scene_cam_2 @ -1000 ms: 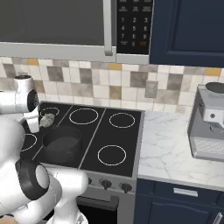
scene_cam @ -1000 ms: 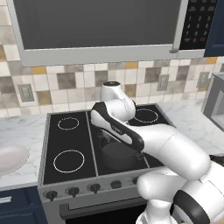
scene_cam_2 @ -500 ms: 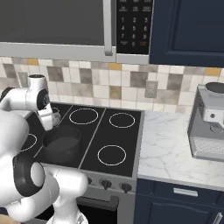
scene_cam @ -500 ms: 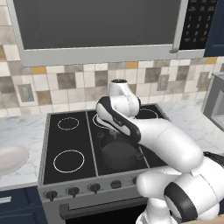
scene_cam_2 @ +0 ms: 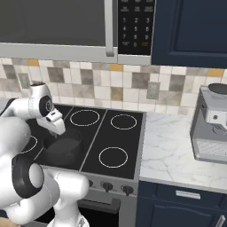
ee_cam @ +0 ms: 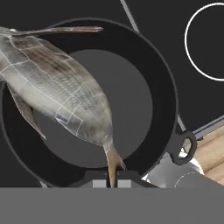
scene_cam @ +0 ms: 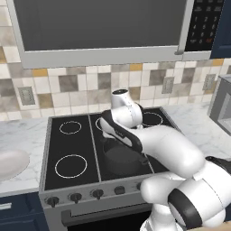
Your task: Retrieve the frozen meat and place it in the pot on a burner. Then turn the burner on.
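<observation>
Now the fingers point(ee_cam: 112, 181) are pinching shut on the tail of the meat point(ee_cam: 57, 87), a silvery-grey, scaly fish shape with brown patches and thin fins. It is hanging over the pot point(ee_cam: 162, 83), a round, matte dark grey vessel with low walls and a loop handle at 4 o'clock. The pot point(scene_cam_2: 62, 148) is sitting on the glossy black stove point(scene_cam_2: 119, 142); white burner rings are lying free at 1 o'clock.
</observation>
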